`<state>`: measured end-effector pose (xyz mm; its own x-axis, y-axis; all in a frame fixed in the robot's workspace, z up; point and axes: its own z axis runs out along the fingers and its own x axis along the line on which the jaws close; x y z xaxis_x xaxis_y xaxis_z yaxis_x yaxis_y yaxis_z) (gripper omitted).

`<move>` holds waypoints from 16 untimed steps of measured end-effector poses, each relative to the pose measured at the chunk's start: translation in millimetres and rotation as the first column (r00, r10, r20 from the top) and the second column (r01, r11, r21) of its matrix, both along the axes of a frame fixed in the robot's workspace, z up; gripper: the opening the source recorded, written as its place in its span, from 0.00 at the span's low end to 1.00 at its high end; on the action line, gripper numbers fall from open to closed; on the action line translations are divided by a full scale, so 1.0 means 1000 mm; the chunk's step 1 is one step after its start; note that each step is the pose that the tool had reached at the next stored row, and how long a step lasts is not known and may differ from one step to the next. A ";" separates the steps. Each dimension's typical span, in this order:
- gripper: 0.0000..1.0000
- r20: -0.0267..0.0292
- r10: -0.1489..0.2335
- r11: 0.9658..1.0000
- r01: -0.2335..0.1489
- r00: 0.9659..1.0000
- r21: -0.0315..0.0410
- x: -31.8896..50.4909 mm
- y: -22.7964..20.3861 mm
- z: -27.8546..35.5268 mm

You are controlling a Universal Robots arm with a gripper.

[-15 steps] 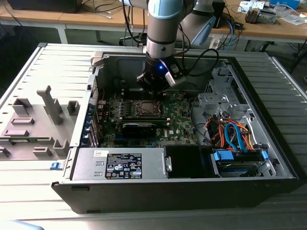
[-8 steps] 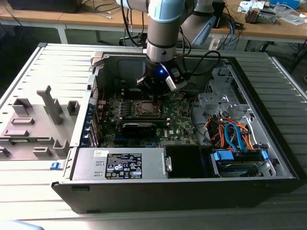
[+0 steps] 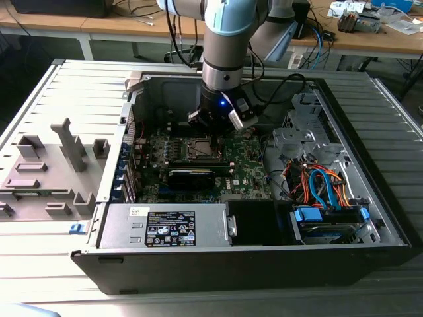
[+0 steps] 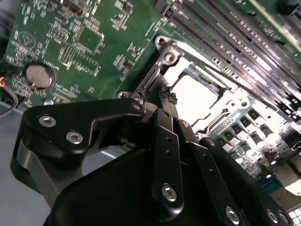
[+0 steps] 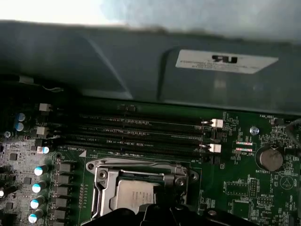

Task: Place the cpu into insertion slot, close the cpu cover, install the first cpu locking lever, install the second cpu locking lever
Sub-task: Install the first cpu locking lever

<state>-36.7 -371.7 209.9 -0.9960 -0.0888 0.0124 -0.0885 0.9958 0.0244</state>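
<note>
– One black gripper point(image 4: 167, 94) low over the board, tip just beside the small square silver-rimmed insertion slot point(image 3: 198, 148). Apart or together? Together.

– And the flat square silvery-grey cpu point(image 4: 193, 96)?

– Sitting in the slot already, imo. Thin square silver cpu cover point(image 5: 141, 165) looks laid down round it, chip showing thru the middle cut-out. So steps 1 and 2 seem done; I'd say it's on the locking levers now. Whether either is latched, can't make out.

– What does that part call for?

– Fine work prob.: a thin part right at the socket edge, very little room, and the tip mustn't scrape the chip.

– Anything in the way?

– Long dark memory slots point(image 5: 141, 136) run just beyond the socket, round silver coin battery point(image 5: 269, 159) off to one side. Further off, long black rectangular card point(image 3: 192, 177) near the socket, grey metal case wall point(image 5: 141, 56) behind, orange and blue cable bundle point(image 3: 320, 185) well apart.
</note>
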 end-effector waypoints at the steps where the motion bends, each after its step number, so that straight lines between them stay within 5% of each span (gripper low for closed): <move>1: 0.11 0.000 -0.006 1.000 0.006 1.000 0.000 0.0000 -0.0017 0.0000; 6: 0.11 0.000 -0.018 1.000 0.018 1.000 0.000 -0.0001 -0.0069 0.0012; 16: 0.11 0.000 -0.022 1.000 0.022 1.000 0.000 0.0000 -0.0089 0.0298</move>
